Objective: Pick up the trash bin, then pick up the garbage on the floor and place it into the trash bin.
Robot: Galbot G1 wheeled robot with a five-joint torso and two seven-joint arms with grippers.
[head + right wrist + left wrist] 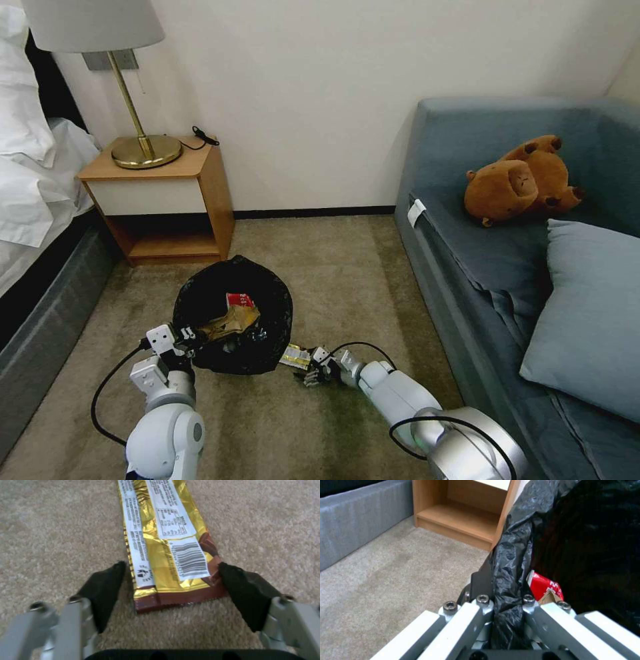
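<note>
1. The left gripper (508, 620) pinches the black bag at the rim of the trash bin (233, 317).
2. The right gripper (170, 580) is spread wide; the gold wrapper (166, 542) lies flat on the carpet (50, 530), its near end between the fingers (103, 590).

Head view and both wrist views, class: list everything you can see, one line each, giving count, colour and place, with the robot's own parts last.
Round trash bin lined with crinkly black plastic bag: one, black, on the carpet before the nightstand.
Red-white snack wrapper: one, inside the bin.
Crumpled brown paper bag: one, inside the bin.
Flat gold-and-brown foil wrapper: one, on the carpet beside the bin.
Wooden nightstand: one, light brown, against the wall.
Brass lamp: one, on the nightstand.
Bed: one, white linen, far left.
Sofa: one, blue-grey, right.
Plush animal: one, brown, on the sofa.
Cushion: one, blue-grey, on the sofa.
Left tool: shut on the bag at the bin's rim.
Right tool: open, straddling the foil wrapper's end.
</note>
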